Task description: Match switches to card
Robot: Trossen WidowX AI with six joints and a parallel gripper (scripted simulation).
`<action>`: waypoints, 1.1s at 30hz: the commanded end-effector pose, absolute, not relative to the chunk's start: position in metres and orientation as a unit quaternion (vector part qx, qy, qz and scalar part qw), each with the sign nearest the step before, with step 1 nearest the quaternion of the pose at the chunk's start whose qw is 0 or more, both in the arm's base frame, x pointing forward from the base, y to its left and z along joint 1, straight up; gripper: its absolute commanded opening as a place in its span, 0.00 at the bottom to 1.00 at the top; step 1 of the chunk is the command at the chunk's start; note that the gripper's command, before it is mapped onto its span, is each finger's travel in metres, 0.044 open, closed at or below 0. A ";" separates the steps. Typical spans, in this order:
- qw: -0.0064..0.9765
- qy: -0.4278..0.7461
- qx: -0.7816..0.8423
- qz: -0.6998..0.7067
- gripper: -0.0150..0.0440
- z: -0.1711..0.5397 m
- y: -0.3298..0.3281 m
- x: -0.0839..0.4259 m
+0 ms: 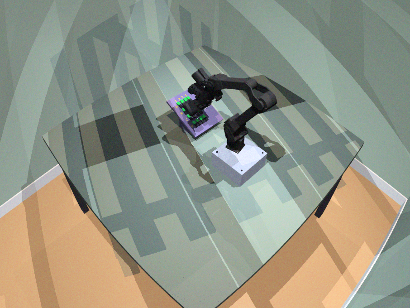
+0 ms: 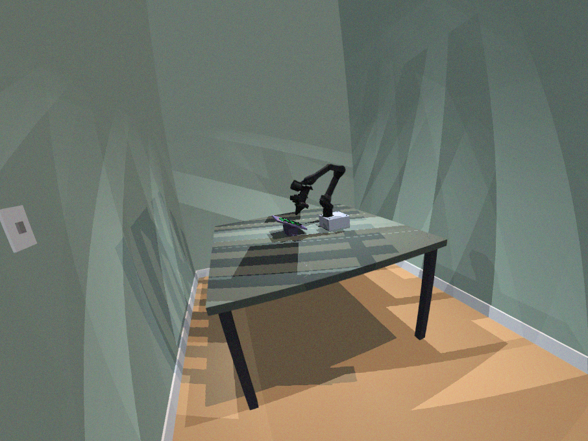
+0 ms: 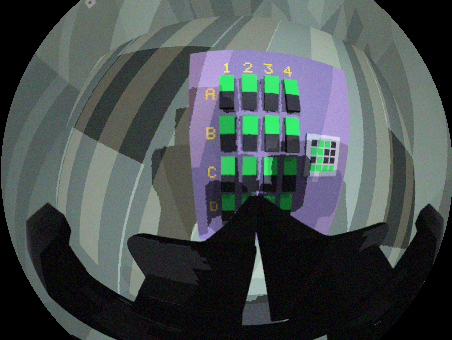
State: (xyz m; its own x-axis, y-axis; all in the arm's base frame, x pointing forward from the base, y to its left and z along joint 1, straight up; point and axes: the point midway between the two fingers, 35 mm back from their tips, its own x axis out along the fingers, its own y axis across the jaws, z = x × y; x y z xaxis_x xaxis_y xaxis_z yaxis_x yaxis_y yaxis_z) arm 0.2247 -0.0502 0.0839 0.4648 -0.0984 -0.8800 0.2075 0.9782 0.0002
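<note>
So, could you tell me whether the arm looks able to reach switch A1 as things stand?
Probably yes: the closed end effector hangs over the panel's nearer part, and the wrist view shows nothing standing between it and A1, though clearance over the other switches is hard to judge.

The gripper [image 1: 187,112] [image 3: 254,202] covers the nearer halves of the middle switches in the row at the panel's near edge [image 3: 200,220]. From outside, single switches [image 2: 288,221] are too small to tell apart. From above, the card by the panel's right edge is hidden.
</note>
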 end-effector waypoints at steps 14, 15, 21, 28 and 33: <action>0.853 0.513 0.052 -0.085 0.25 0.048 -0.052 0.233; 0.853 0.513 0.052 -0.085 0.25 0.047 -0.052 0.233; 0.853 0.513 0.052 -0.085 0.25 0.040 -0.053 0.237; 0.853 0.513 0.052 -0.085 0.25 0.036 -0.053 0.239; 0.853 0.513 0.052 -0.085 0.25 0.036 -0.053 0.239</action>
State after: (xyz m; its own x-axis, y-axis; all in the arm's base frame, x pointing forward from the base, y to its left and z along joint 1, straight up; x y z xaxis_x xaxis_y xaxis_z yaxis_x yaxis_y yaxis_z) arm 0.2396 -0.0540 0.0376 0.4634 -0.0969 -0.8808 0.2058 0.9786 0.0006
